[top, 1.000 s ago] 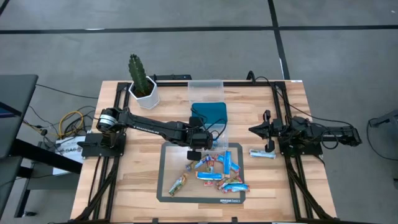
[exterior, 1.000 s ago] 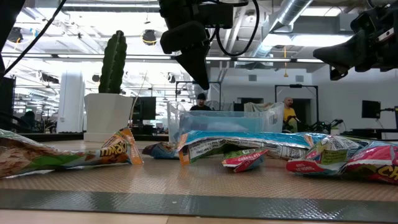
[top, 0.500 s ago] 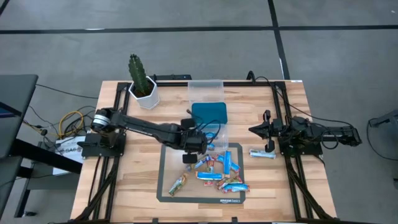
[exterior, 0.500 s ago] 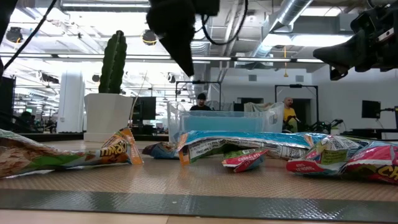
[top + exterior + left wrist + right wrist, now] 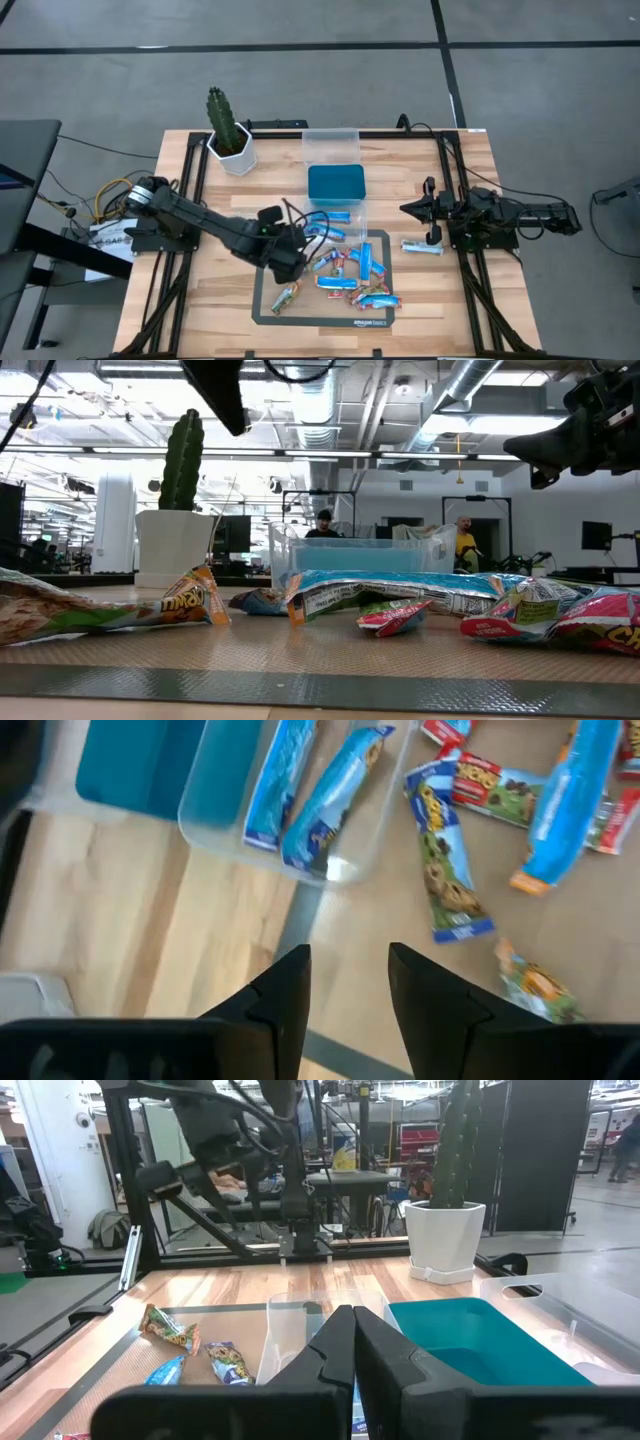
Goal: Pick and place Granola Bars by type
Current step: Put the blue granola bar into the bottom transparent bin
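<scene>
Now my left gripper [image 5: 283, 265] hangs above the left part of the dark mat [image 5: 268, 300], and its two fingers [image 5: 282, 995] stand a little apart with nothing between them. Just beyond the fingertips is the corner of the clear tub [image 5: 352, 866], and inside this tub lie two blue bars [image 5: 335, 798] side by side. Beside the tub, on the mat, I see one more blue bar [image 5: 448, 865] with cookie print, a red bar [image 5: 492, 788] touching its far end, and a long blue bar [image 5: 568, 805] at an angle. A green-brown bar [image 5: 286, 296] lies alone near the mat's left front corner. The other Granola Bars [image 5: 358, 281] make a loose heap on the right half of the mat, some overlapping. Behind the clear tub is the teal tub [image 5: 336, 183], then an empty clear one [image 5: 331, 145], and the cactus pot [image 5: 230, 152] at the back left. My right gripper [image 5: 407, 209] waits at the right side, fingers closed together and empty, with one blue bar [image 5: 423, 247] near it on the wood.
</scene>
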`<state>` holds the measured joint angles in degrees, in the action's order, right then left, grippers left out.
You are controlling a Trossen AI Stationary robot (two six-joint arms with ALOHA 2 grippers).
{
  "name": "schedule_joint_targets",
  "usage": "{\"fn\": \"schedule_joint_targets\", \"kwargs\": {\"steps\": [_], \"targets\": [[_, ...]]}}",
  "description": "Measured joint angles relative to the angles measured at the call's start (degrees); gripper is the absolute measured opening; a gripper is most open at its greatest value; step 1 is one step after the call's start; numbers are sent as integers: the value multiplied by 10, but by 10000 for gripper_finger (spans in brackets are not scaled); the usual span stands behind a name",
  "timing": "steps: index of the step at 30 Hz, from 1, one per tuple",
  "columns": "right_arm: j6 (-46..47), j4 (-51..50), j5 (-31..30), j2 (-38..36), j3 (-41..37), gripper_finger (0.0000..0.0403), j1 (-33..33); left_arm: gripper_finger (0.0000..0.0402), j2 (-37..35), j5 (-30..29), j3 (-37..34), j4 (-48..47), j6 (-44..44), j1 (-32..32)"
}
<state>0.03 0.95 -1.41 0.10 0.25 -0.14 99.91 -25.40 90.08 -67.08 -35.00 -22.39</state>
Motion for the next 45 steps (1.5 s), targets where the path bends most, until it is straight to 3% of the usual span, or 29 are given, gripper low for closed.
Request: {"fn": "schedule_joint_targets", "kwargs": {"steps": [11,17,27,36,45], "targets": [[0,0,0,0,0,0,0,130,-14,-22,-6,1,-49,-18],[0,0,0,0,0,0,0,130,23,-24,-6,45,-54,-18],[0,0,0,0,0,0,0,130,111,41,-6,163,-31,-17],[0,0,0,0,0,0,0,130,189,39,-6,201,-15,6],[0,0,0,0,0,0,0,131,219,39,-6,234,-8,24]]}}
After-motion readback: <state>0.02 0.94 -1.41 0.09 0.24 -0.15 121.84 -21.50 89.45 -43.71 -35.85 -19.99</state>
